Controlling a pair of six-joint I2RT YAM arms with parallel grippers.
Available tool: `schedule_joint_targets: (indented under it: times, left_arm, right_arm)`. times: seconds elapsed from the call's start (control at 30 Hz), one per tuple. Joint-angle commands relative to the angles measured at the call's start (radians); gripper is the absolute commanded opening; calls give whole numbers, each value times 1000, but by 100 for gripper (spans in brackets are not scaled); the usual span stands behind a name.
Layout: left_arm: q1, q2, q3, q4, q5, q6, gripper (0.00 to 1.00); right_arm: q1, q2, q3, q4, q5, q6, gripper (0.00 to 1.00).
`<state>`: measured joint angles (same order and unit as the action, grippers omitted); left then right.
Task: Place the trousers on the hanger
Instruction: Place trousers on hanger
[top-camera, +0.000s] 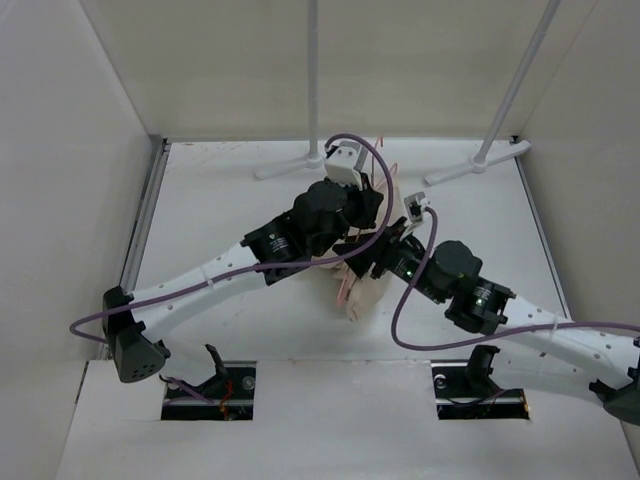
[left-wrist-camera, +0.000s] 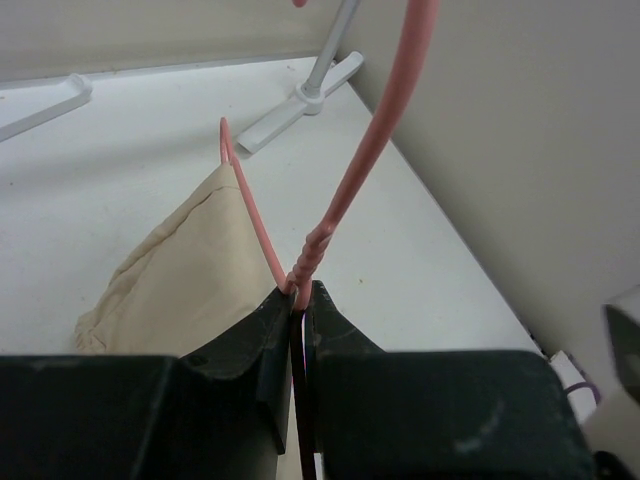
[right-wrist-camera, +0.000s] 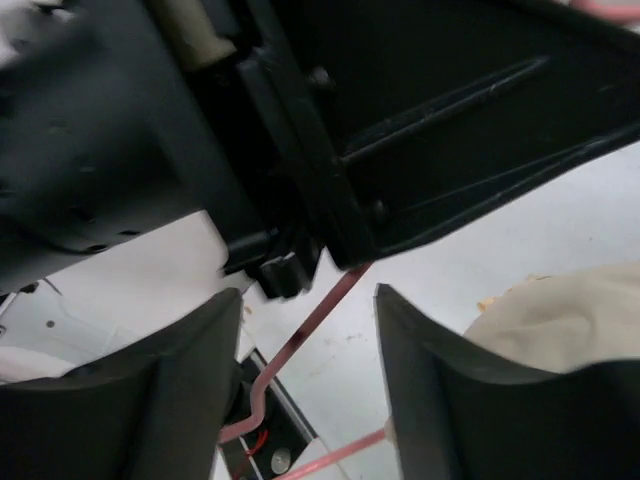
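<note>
The beige trousers (top-camera: 367, 297) hang in the air from the pink hanger under both arms; they also show in the left wrist view (left-wrist-camera: 190, 280) and the right wrist view (right-wrist-camera: 560, 310). My left gripper (left-wrist-camera: 300, 290) is shut on the twisted neck of the thin pink hanger (left-wrist-camera: 375, 140) and holds it above the cloth; one hanger arm (left-wrist-camera: 250, 215) runs along the trousers' edge. My right gripper (right-wrist-camera: 310, 293) is open just under the left gripper's black body (right-wrist-camera: 420, 120). A pink hanger rod (right-wrist-camera: 310, 325) passes through the gap between its fingers without touching them. In the top view both grippers meet mid-table (top-camera: 385, 225).
Two grey-white rack poles (top-camera: 312, 80) (top-camera: 520, 80) stand at the back, with flat feet (top-camera: 290, 165) (top-camera: 490, 160) on the table. White walls close in the left, right and back sides. Purple cables (top-camera: 400, 320) loop off both arms.
</note>
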<state>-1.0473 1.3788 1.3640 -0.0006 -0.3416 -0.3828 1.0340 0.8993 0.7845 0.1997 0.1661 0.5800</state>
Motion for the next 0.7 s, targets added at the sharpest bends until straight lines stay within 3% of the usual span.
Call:
schedule_joint_targets:
  times: [0.0, 0.1, 0.27, 0.57, 0.67]
  left_arm:
    - [-9, -29, 64, 86, 1, -7, 5]
    - [-1, -44, 61, 86, -2, -7, 5]
    - [30, -81, 34, 86, -11, -10, 11]
    - [57, -156, -19, 126, 4, -18, 54]
    - [57, -172, -23, 126, 13, -18, 76]
  right_arm:
    - [-2, 39, 41, 112, -25, 17, 52]
    - [7, 46, 24, 162, -1, 17, 28]
    - [13, 4, -5, 188, 24, 21, 15]
    - [-61, -39, -27, 173, -2, 69, 8]
    - [-84, -34, -11, 168, -17, 66, 7]
